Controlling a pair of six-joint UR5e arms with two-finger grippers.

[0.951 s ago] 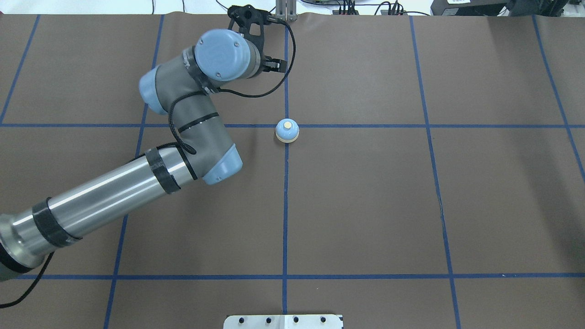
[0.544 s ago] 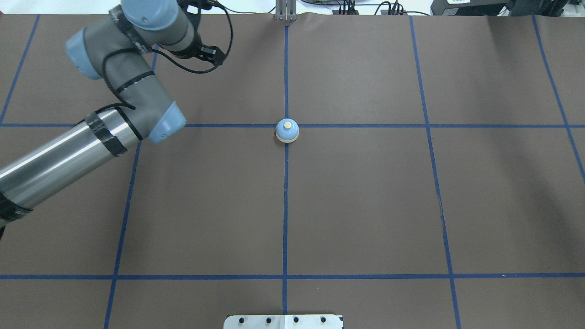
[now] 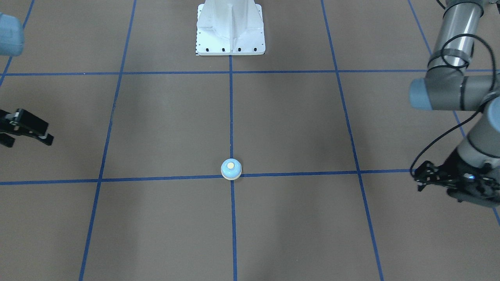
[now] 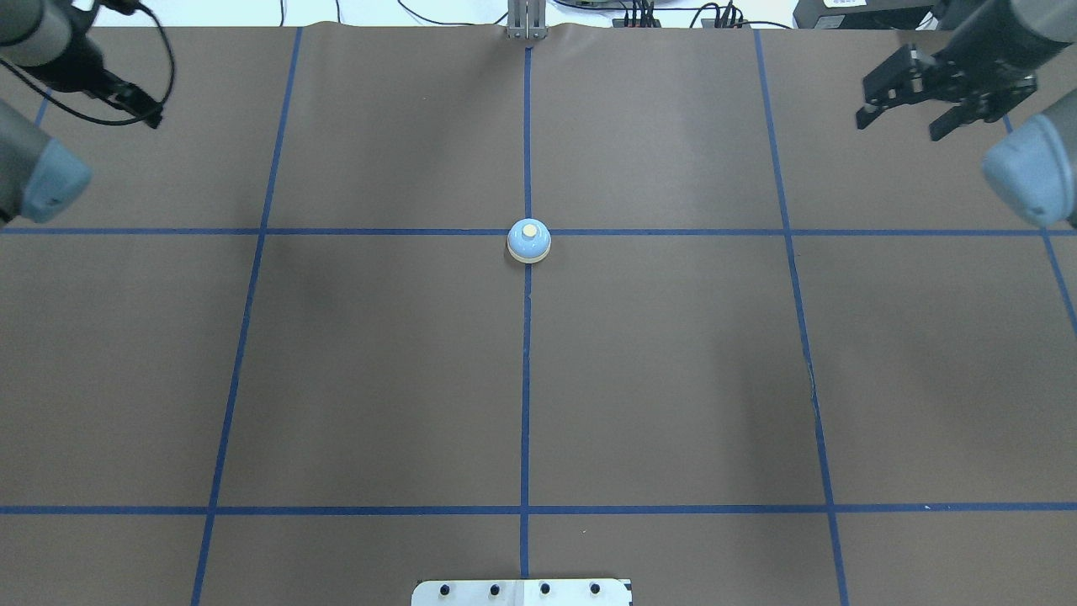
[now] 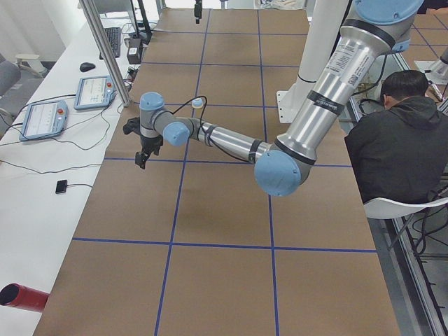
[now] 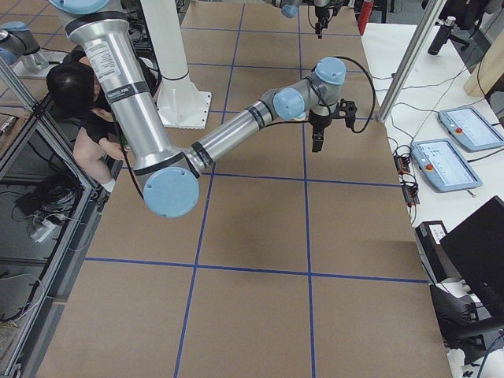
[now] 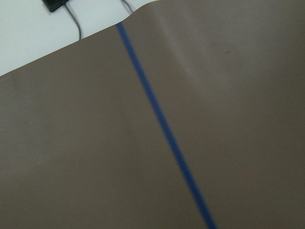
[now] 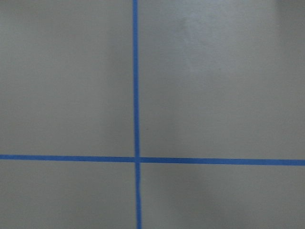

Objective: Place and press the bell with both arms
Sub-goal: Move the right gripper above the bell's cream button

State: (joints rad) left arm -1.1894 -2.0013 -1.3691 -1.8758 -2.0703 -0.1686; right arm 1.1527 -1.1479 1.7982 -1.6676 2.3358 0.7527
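The bell is sitting upright on the middle blue cross of the desk, well apart from both arms. The right fingers are standing wide. The left fingers are wide too. A poke landing off the button could be sliding the bell sideways.

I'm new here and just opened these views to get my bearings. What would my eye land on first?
The light blue bell sits alone at the middle of the brown table, right by a crossing of the blue tape lines. Neither gripper is near it: the left gripper and the right gripper hang over opposite ends of the table, holding nothing.
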